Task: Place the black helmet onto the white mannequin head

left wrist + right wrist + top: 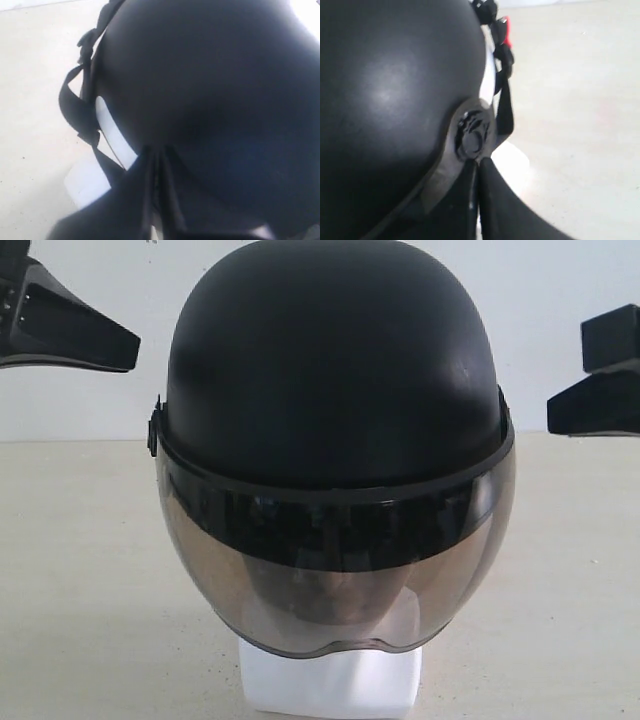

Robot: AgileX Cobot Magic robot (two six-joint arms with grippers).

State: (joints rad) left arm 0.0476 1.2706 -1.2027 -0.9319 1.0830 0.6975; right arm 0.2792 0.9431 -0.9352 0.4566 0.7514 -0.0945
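Observation:
The black helmet (335, 370) sits upright over the white mannequin head (330, 685). Its smoky visor (335, 570) hangs down over the face, which shows dimly through it. Only the head's white base shows clearly below. In the left wrist view my left gripper (157, 151) is shut, fingertips together against the helmet's shell (210, 90). My right gripper (480, 161) is also shut, its tips right by the round visor pivot (471, 141) on the other side. Neither holds anything. In the exterior view both sets of fingertips are in view beside the helmet.
Dark parts of the left arm (60, 325) and right arm (600, 390) hang at either side of the helmet. Black straps (75, 105) dangle beside the head, one with a red buckle (505, 30). The pale table (80, 570) stretches around, with a white wall behind.

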